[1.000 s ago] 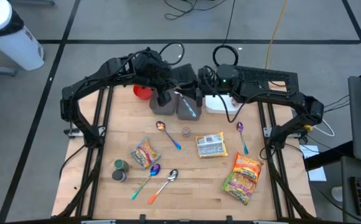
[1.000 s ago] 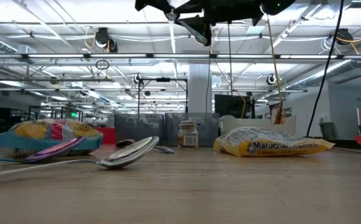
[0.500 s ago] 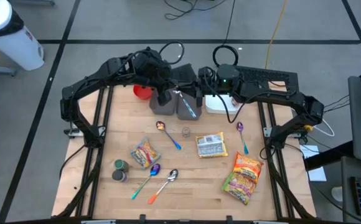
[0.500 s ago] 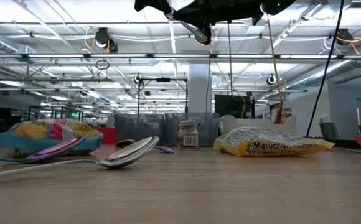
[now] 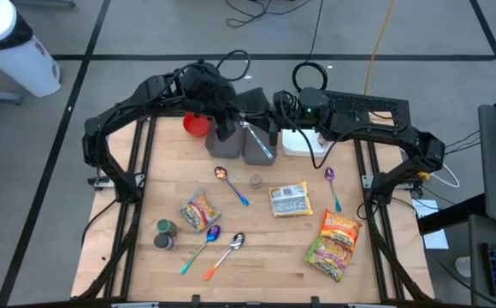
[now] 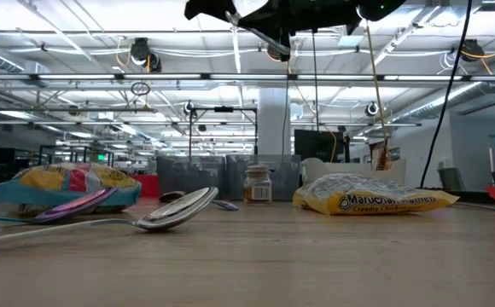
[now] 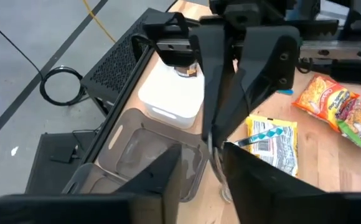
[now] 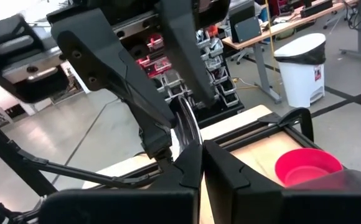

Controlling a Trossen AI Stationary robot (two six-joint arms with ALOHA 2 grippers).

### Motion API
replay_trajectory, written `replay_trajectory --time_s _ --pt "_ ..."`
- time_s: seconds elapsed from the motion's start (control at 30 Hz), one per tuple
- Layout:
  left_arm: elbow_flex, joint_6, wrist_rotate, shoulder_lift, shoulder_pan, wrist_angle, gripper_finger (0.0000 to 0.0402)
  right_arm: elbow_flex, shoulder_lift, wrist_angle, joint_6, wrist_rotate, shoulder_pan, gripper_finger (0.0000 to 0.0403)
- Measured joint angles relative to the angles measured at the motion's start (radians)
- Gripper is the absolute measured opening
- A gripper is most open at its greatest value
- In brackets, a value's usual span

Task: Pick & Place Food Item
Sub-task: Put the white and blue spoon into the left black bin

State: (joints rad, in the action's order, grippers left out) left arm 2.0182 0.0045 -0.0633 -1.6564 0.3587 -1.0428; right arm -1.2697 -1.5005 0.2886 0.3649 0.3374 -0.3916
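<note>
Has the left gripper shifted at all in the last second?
Yes, slightly. In the high view the left gripper has barely moved and is still over the grey bins, beside the red bowl.

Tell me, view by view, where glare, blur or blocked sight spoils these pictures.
Low view: the ceiling lights glare white, and the nearest spoon is soft. Left wrist view: the dark left gripper fills the foreground, blurred. Right wrist view: the right gripper and the other arm block most of the scene. High view: evenly lit, the table clear.
</note>
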Motion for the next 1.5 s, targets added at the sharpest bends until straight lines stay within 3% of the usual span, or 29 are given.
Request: replay_trajectory --time_s 0.3,0.53,0.73,0.9,1.07,1.33,1.5 --pt "0.044 -0.006 0.003 0.002 0.036 -0.003 0.0195 0.0 0.0 0.021 -0.01 -0.022 -0.012 0.0" --pt "0.199 0.01 0.017 0.002 0.066 -0.022 0.02 0.0 0.008 0.042 -0.007 -0.022 -0.042 0.0" --pt "0.34 0.016 0.047 0.003 0.093 -0.163 0.02 0.0 0.044 0.07 0.016 -0.023 -0.075 0.0" --pt "0.303 -0.04 0.022 0.047 0.112 -0.202 0.02 0.0 0.091 0.138 0.018 -0.094 -0.107 0.0" --pt "0.254 -0.056 -0.078 0.046 0.11 -0.144 0.02 0.0 0.114 0.274 0.039 -0.177 -0.118 0.0" --pt "0.082 -0.059 -0.248 0.037 0.067 0.18 0.02 0.0 0.113 0.334 0.042 -0.21 -0.091 0.0" --pt "-0.021 -0.104 -0.292 0.039 0.055 0.374 0.02 0.0 0.113 0.385 0.035 -0.234 -0.071 0.0"
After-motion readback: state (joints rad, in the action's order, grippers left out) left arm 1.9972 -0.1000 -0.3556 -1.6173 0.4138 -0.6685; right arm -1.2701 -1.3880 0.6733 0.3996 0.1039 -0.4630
